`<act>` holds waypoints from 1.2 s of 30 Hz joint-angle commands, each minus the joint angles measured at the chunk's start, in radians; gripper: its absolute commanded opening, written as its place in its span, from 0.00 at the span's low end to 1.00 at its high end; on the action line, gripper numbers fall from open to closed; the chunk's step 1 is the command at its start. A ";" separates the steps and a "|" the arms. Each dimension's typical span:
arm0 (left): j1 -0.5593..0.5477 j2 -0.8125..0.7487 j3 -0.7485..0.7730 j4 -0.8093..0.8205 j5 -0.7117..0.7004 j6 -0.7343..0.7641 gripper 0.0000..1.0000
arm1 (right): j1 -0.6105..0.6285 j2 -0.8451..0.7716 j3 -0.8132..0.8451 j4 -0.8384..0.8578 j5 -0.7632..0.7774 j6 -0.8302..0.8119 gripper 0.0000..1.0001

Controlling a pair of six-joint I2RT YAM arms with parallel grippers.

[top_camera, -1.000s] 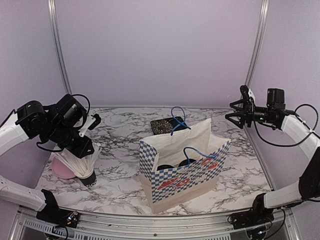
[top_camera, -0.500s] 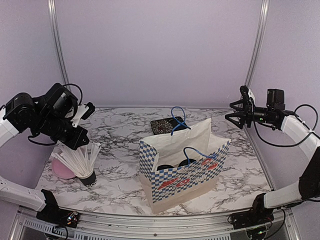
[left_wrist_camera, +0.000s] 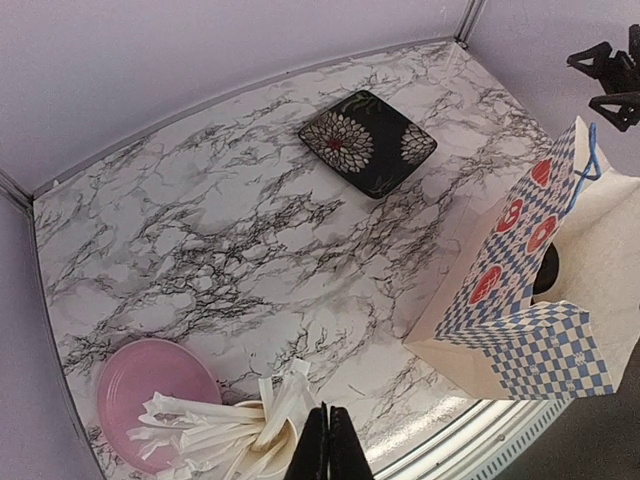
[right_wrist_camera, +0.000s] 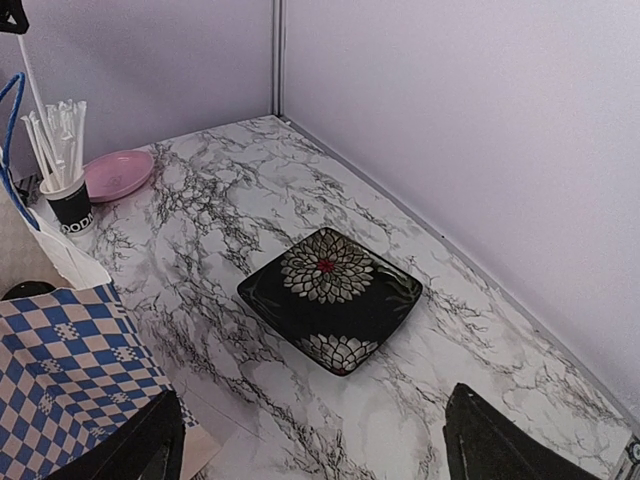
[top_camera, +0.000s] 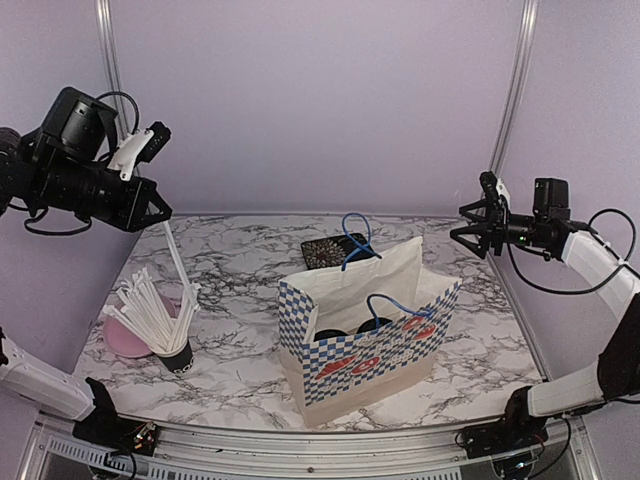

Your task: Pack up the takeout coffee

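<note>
The two coffee cups stand inside the blue-checked paper bag [top_camera: 365, 335]; only their black lids [top_camera: 330, 335] [top_camera: 376, 324] show. One lid shows dark inside the bag's mouth in the left wrist view [left_wrist_camera: 545, 275]. My left gripper [top_camera: 157, 213] is high above the table's left side, shut on a thin white stick [top_camera: 177, 262] that hangs down over the black cup of sticks [top_camera: 175, 355]. In its wrist view the jaws [left_wrist_camera: 330, 445] are pressed together. My right gripper [top_camera: 460, 232] is open and empty, high at the back right, its fingers [right_wrist_camera: 130, 450] wide apart.
A pink plate [top_camera: 122, 340] lies beside the cup of sticks at the left. A black floral square plate [top_camera: 325, 250] lies behind the bag and to the left of my right gripper [right_wrist_camera: 330, 300]. The bag's blue handles [top_camera: 355, 235] stick up.
My left arm has risen up and back from the cup of sticks, drawing one white stick out with it. The right arm and the bag have not moved.
</note>
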 commanded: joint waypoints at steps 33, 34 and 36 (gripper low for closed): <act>-0.138 0.115 0.057 0.688 0.540 -0.051 0.00 | -0.003 -0.020 -0.029 0.000 0.016 -0.060 0.87; -0.155 0.116 0.023 0.739 0.522 -0.048 0.00 | -0.003 -0.020 -0.029 0.000 0.016 -0.061 0.87; -0.189 0.108 -0.079 0.882 0.514 -0.042 0.00 | -0.003 -0.023 -0.030 0.000 0.017 -0.062 0.87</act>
